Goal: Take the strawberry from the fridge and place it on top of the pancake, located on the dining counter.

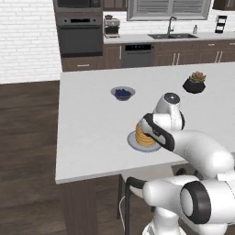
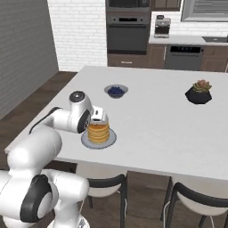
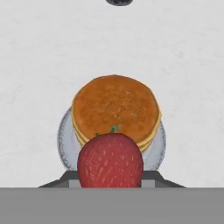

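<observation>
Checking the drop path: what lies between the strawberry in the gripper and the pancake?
Nothing. In the hand view the strawberry hangs directly over the pancake, with no object between them.

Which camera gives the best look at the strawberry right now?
The hand view: the strawberry looms large and red in the foreground, just before the pancake on its plate. In both base views the robot's arm and hand cover that spot, so the fruit can't be made out.

Strawberry [image 3: 110, 160] above pancake [image 3: 114, 109] — on plate [image 3: 64, 144].
</observation>
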